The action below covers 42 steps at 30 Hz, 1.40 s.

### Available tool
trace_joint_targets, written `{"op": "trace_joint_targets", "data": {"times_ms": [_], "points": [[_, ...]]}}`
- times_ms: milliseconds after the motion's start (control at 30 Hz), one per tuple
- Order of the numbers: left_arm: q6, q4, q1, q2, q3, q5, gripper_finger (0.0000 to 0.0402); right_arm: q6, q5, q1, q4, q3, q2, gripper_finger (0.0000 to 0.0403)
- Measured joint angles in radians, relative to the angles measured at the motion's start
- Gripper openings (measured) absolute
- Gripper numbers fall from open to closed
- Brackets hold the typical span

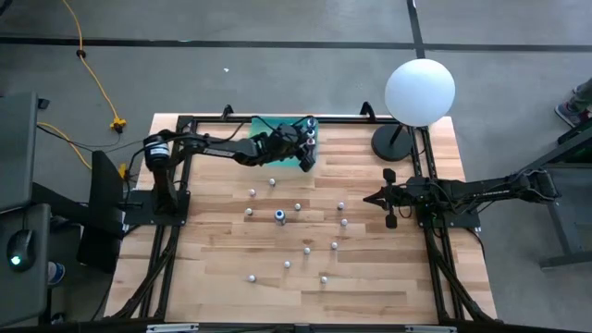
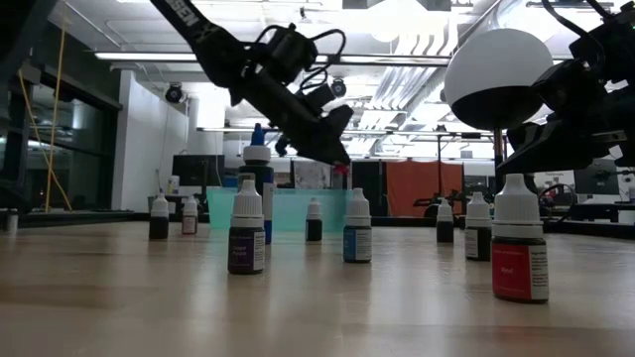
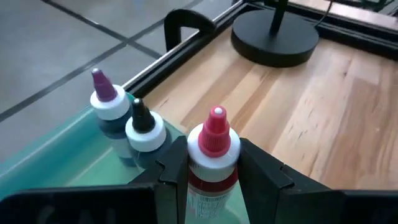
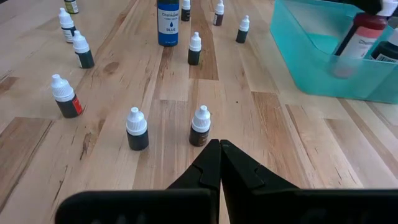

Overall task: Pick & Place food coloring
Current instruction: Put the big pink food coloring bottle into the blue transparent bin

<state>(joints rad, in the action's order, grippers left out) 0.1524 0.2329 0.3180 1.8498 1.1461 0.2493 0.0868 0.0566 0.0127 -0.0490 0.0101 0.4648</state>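
A red-capped food coloring bottle (image 3: 212, 152) is clamped in the left gripper (image 1: 305, 146) over the teal bin (image 1: 268, 125) at upper centre, where two bottles already stand (about a dozen remain scattered mid-table); the right gripper (image 4: 219, 163) waits closed at right

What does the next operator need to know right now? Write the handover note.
Left hand: shut on a red-capped bottle, held over the teal bin.
Right hand: shut, empty, waiting at the table's right side.
Done: two bottles, purple-tipped and black-tipped, stand in the bin.
Left: drop the red one, then collect the bottles scattered mid-table, including the larger blue bottle.
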Motion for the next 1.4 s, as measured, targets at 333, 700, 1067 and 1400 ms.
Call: {"op": "trace_joint_targets", "data": {"times_ms": [333,700,1067,1400], "points": [[-0.017,-0.003,0.017,0.052,0.032,0.011,0.0095,0.000,0.000,0.000,0.000,0.000,0.000,0.0000],[-0.017,0.007,0.052,0.053,0.032,0.053,0.0095,0.000,0.000,0.000,0.000,0.000,0.000,0.0000],[-0.016,0.013,0.055,0.055,0.032,0.022,0.0095,0.000,0.000,0.000,0.000,0.000,0.000,0.0000],[-0.017,0.064,0.047,0.102,0.032,-0.037,0.0095,0.000,0.000,0.000,0.000,0.000,0.000,0.0000]]}}
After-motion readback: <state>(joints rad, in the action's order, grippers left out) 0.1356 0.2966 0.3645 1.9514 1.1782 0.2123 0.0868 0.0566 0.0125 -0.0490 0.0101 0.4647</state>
